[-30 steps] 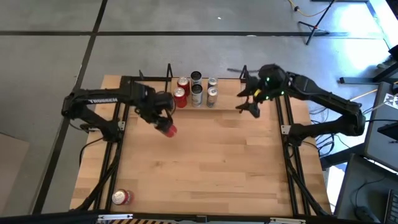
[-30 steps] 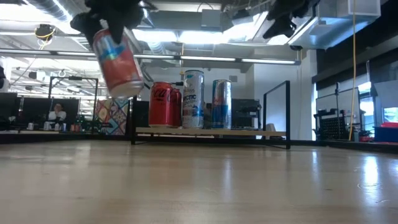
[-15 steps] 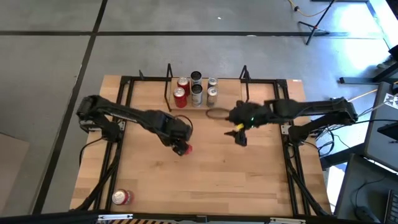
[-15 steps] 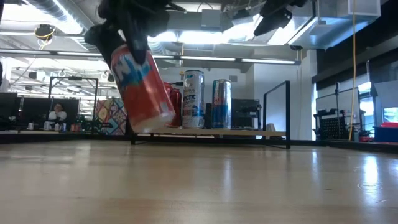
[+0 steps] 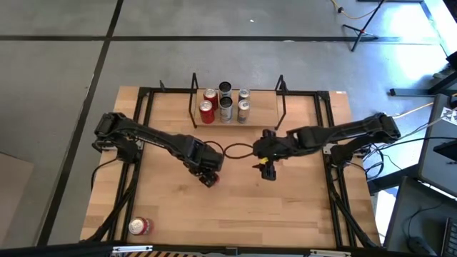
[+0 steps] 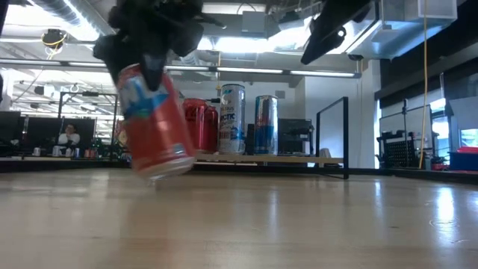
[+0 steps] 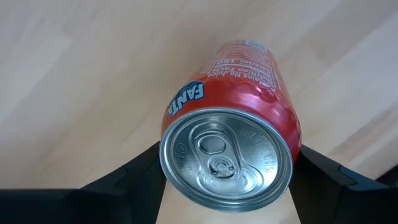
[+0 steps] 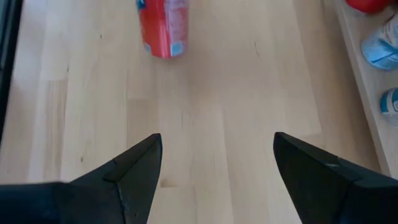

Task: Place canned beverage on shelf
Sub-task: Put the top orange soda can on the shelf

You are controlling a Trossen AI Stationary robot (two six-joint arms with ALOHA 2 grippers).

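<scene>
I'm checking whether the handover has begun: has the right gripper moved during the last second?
Yes. In the high view the right gripper has left the spot beside the shelf and come toward the table's middle, near the red can in the left gripper.

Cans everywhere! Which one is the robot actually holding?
The red Fanta can, clamped tilted above the table's middle by the left gripper. Six cans stand on the shelf; another red can lies alone near the front-left corner.

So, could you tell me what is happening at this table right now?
The left gripper holds a red Fanta can tilted just above the middle of the tabletop. The right gripper hovers open close by. Six cans already stand on the shelf at the far edge, and one more red can lies near the front left corner.
</scene>
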